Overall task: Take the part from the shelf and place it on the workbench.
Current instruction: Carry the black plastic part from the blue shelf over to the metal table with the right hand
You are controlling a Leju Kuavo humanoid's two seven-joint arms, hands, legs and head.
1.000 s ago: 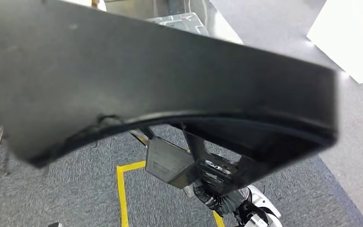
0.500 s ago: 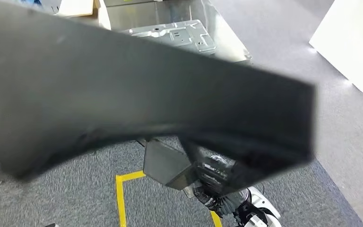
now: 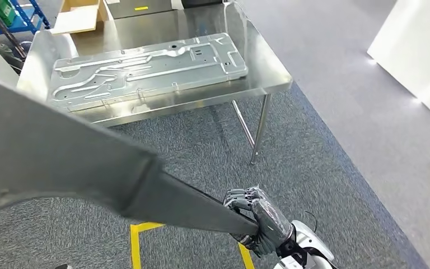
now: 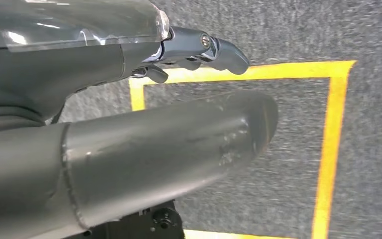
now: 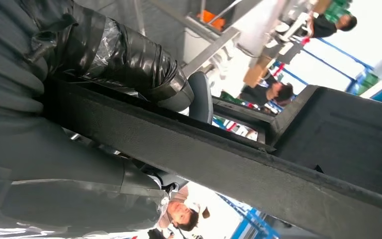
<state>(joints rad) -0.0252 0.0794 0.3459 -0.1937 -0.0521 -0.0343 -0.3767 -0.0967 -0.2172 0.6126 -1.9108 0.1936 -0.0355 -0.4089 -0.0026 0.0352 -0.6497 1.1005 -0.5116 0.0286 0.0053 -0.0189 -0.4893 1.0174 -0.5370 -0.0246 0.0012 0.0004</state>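
The part (image 3: 61, 168), a long dark panel, is carried low in front of the robot's body, and its long axis runs across the head view from the far left down to the right hand (image 3: 257, 221). That hand grips the narrow end of the part, its fingers wrapped over the edge; the right wrist view shows the taped fingers (image 5: 129, 64) closed round a dark ribbed bar of the same part (image 5: 219, 159).

The left hand (image 4: 194, 47) appears in its own wrist view above grey carpet and a yellow floor marking (image 4: 328, 149), its dark fingers held out open; a rounded grey surface, blurred and close, lies under it. It is the hand's own thumb.

The bench (image 3: 269, 78) stands ahead and somewhat left, well apart from the part, with a large pressed metal sheet (image 3: 145, 70) lying on most of its top. The part's long axis lies aslant to the bench's near edge, so the coming move is, I judge, a carry forward and a lift over that edge, the wide left end nearer the bench than the right hand.
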